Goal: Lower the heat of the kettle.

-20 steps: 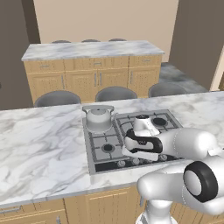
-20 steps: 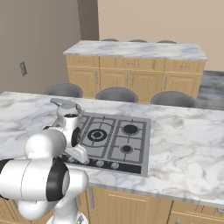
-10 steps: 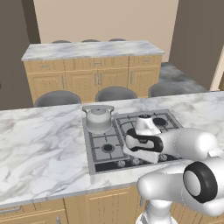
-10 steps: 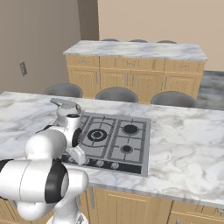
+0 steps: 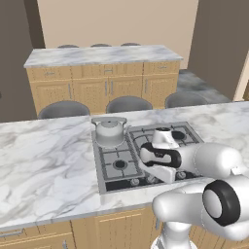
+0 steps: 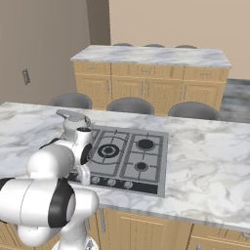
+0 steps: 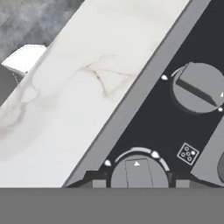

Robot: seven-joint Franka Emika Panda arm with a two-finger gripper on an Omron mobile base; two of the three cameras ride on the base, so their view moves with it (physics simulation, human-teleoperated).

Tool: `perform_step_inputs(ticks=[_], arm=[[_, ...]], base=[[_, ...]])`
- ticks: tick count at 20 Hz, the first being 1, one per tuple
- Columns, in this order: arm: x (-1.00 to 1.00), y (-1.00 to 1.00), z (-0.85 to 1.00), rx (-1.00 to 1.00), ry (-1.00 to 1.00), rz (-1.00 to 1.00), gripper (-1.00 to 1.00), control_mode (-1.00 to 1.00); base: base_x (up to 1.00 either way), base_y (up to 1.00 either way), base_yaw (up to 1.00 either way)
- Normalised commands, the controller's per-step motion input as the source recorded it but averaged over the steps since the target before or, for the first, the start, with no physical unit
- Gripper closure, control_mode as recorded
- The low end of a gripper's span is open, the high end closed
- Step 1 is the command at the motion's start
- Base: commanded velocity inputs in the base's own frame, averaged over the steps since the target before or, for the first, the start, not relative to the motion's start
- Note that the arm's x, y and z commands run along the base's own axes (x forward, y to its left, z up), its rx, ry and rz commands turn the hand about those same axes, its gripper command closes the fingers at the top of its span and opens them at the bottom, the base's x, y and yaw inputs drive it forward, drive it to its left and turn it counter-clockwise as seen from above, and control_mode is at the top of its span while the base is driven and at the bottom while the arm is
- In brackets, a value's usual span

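Two control knobs show on the dark front strip of the hob (image 5: pixel 146 155): the near knob (image 7: pixel 138 173) sits between the fingertips (image 7: pixel 99 183) of the gripper (image 7: pixel 139 183), the far knob (image 7: pixel 197 87) lies beyond it. Jaws stand narrow, one tip either side of the near knob; contact cannot be confirmed. Kettle (image 5: pixel 110 131) stands on the hob's rear left burner.

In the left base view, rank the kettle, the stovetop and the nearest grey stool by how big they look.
1. Stovetop, clearly largest.
2. Stool and kettle: the stool looks wider, but it is farther away and partly hidden behind the counter, so I will not rank them.
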Motion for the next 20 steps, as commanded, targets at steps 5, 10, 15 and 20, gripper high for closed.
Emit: perform_step_inputs(ticks=[5,10,15,20], arm=[[-0.24,0.0,-0.1,-0.01,0.0,-0.31,1.0,-1.0],[-0.27,0.0,-0.16,-0.07,0.0,-0.29,1.0,-1.0],[-0.26,0.0,-0.19,-0.1,0.0,-0.29,1.0,-1.0],[-0.34,0.0,-0.26,-0.09,0.0,-0.31,1.0,-1.0]], base=[[0.0,0.0,0.0],[0.0,0.0,0.0],[0.0,0.0,0.0],[0.0,0.0,0.0]])
